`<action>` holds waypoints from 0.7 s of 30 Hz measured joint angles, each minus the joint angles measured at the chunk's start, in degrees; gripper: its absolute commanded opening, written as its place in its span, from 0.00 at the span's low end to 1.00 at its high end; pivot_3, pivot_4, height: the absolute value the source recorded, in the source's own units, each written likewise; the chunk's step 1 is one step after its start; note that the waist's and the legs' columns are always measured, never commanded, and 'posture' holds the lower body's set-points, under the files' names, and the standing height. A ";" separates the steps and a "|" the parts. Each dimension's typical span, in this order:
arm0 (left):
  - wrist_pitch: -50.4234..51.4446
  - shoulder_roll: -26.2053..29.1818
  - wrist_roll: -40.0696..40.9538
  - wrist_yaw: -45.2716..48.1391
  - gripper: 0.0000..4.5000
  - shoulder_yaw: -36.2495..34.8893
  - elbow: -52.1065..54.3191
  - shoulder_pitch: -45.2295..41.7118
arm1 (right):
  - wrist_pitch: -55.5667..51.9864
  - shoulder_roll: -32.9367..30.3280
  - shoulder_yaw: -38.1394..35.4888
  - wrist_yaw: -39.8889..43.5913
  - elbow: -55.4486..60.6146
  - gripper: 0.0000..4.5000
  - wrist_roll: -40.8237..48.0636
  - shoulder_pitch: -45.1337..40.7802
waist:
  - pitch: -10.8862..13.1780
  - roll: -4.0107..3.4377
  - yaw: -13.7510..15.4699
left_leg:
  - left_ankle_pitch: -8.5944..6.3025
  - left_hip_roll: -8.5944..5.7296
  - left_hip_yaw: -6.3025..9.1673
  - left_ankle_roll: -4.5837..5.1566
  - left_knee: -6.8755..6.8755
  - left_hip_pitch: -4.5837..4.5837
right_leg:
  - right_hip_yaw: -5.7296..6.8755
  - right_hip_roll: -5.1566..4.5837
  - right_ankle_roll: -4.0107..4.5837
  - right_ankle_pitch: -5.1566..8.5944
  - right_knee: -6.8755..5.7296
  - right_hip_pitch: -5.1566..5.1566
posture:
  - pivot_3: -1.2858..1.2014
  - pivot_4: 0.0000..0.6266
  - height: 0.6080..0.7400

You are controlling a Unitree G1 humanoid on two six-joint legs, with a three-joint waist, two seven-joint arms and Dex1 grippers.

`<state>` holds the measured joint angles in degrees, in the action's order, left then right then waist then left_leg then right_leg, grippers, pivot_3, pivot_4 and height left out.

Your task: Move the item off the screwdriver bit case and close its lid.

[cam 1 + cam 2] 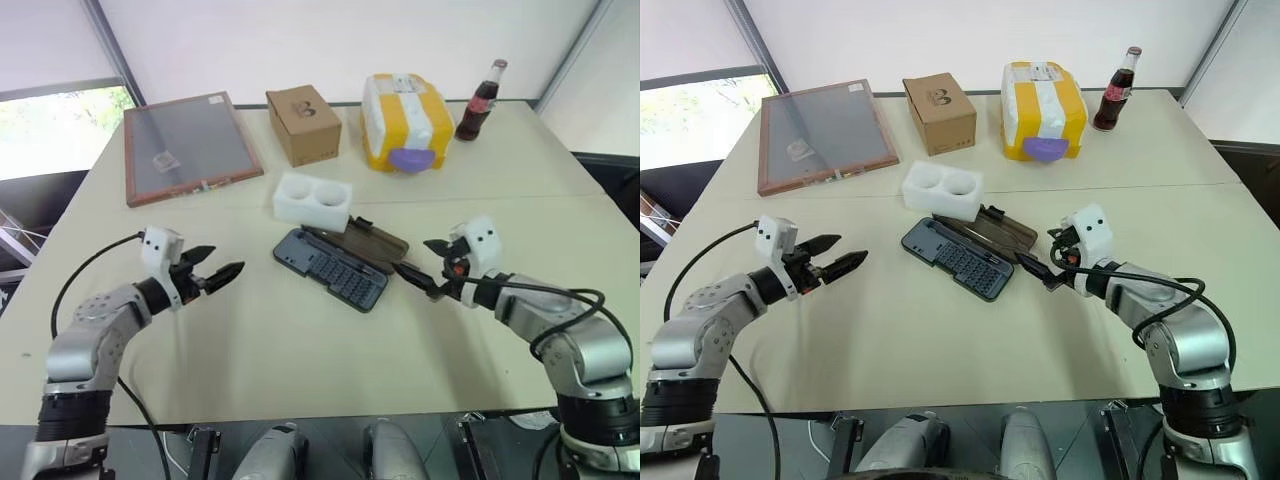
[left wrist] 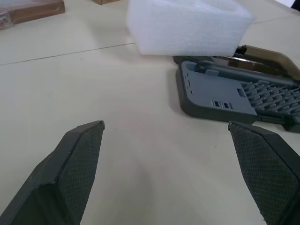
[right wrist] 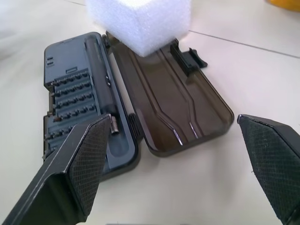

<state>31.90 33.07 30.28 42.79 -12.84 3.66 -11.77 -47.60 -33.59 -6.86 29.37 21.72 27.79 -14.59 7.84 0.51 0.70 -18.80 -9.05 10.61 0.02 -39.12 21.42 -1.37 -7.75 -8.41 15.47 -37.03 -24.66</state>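
Both our left gripper and right gripper stand wide apart and empty; the white foam block sits on the far end of the open bit case, overlapping its smoky lid. We judge the block comes first; we should grasp it across its narrow sides, lift straight up so the case stays put, and set it well apart

Beige table, white wall (window left)
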 measured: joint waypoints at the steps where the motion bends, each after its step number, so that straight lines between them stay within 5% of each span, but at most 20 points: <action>1: 0.00 0.05 0.03 0.06 0.98 0.01 0.05 0.18 | 0.06 0.04 0.04 -0.08 -0.06 0.99 -0.06 -0.10 | 0.00 0.00 0.00 | 0.00 0.00 0.00 0.00 0.00 0.00 | 0.00 0.00 0.00 0.00 0.00 0.00 | 0.52 0.24 1.00; 21: -1.52 0.26 -2.18 0.80 0.98 0.93 -0.82 -1.84 | 0.42 2.87 0.95 -4.83 -3.90 0.99 -4.11 -3.73 | 0.02 -0.03 -0.03 | 0.00 0.00 -0.01 0.00 0.01 0.00 | 0.00 0.00 0.00 0.00 0.00 -0.01 | 0.52 0.24 1.00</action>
<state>30.38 33.32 28.10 43.59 -11.91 2.84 -13.61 -47.18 -30.72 -5.91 24.55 17.82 23.67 -18.32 7.86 0.48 0.67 -18.80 -9.05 10.60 0.02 -39.11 21.42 -1.37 -7.75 -8.41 15.47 -37.03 -24.67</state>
